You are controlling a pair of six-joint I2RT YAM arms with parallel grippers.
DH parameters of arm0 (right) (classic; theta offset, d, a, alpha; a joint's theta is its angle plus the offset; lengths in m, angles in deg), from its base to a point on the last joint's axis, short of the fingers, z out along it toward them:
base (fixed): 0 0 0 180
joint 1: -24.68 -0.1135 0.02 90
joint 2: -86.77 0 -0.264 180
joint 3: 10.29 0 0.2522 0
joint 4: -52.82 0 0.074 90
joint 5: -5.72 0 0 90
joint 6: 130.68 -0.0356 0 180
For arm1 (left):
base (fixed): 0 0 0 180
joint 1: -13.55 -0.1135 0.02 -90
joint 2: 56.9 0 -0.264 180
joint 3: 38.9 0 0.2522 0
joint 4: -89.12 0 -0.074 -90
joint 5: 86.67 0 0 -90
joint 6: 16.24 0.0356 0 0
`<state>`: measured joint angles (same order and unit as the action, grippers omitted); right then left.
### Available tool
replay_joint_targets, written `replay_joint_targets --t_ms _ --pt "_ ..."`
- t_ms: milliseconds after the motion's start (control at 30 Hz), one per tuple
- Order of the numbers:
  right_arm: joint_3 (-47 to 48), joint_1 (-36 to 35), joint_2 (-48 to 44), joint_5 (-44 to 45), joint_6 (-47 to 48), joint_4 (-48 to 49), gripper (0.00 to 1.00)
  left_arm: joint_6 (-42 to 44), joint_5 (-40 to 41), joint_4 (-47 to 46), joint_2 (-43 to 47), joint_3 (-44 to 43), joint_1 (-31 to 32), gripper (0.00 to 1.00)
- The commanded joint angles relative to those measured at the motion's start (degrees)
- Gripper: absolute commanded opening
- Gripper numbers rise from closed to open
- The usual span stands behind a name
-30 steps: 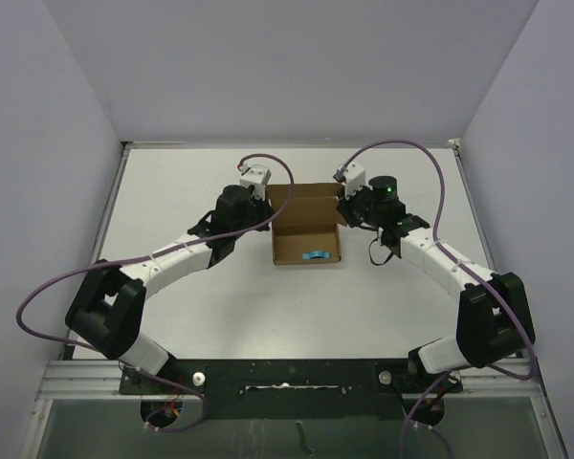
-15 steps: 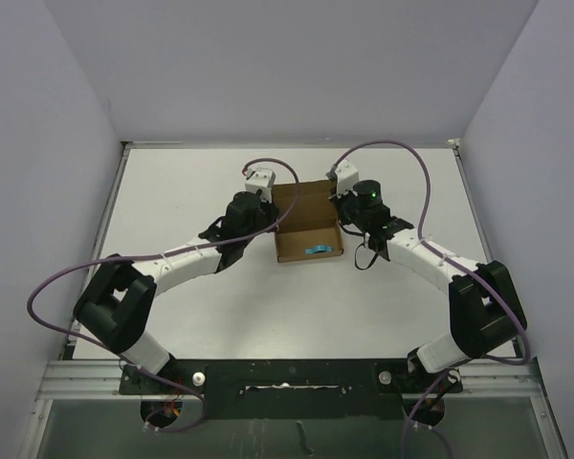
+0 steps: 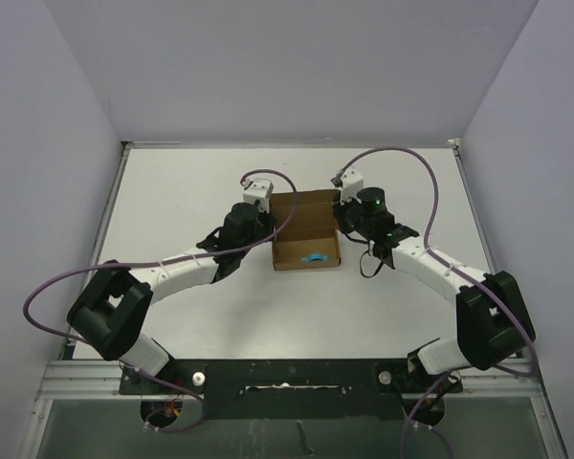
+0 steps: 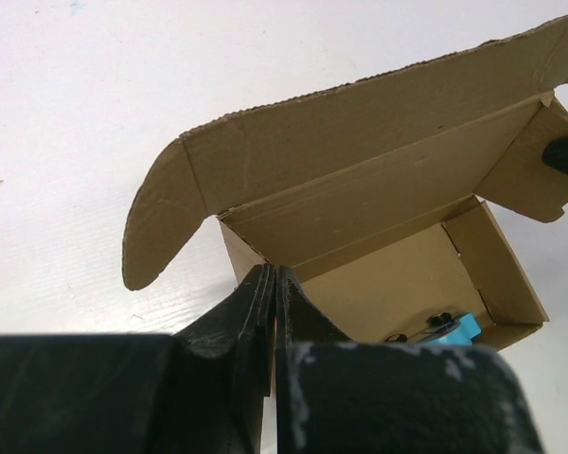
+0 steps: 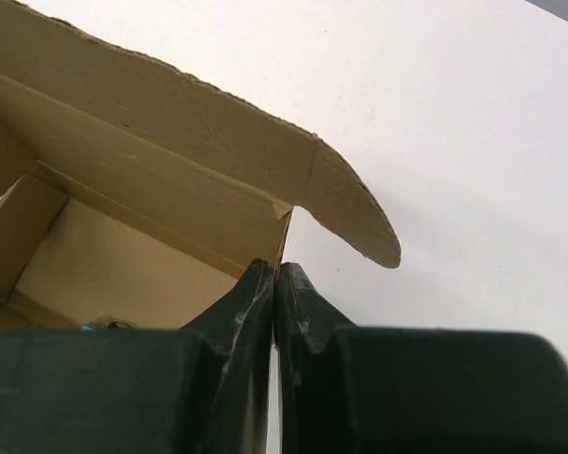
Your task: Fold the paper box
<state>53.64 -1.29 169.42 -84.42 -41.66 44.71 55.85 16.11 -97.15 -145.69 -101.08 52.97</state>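
The brown paper box (image 3: 306, 239) is held open above mid-table, its lid raised at the far side. It also shows in the left wrist view (image 4: 379, 236) and the right wrist view (image 5: 142, 218), lid flaps spread. My left gripper (image 3: 268, 227) is shut on the box's left side wall (image 4: 251, 270). My right gripper (image 3: 342, 220) is shut on the box's right side wall (image 5: 282, 232). A tiny blue object (image 3: 315, 257) lies inside the box near its front wall, and also shows in the left wrist view (image 4: 452, 331).
The white table (image 3: 210, 316) is ringed by grey-lilac walls. Purple cables (image 3: 411, 158) loop above both arms. A black rail (image 3: 287, 375) runs along the near edge by the arm bases.
Both grippers have closed in against the box's sides. The box has shifted slightly and its lid stands more upright than a second ago.
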Motion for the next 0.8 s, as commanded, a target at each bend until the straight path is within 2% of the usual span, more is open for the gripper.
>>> replay_joint_targets --t_ms 0,300,767 --pt "-1.1 -1.9 -4.0 -5.3 -1.8 1.9 0.04 0.5 -1.2 -1.6 4.3 0.4 2.5 0.0" --pt "-1.8 -2.4 -6.2 -5.6 -2.9 -1.1 0.07 2.3 0.3 -0.2 5.7 0.9 4.5 0.0" --pt "1.5 -2.4 -4.4 -3.8 -1.3 -5.4 0.12 4.9 1.6 1.5 8.0 0.3 4.8 0.0"
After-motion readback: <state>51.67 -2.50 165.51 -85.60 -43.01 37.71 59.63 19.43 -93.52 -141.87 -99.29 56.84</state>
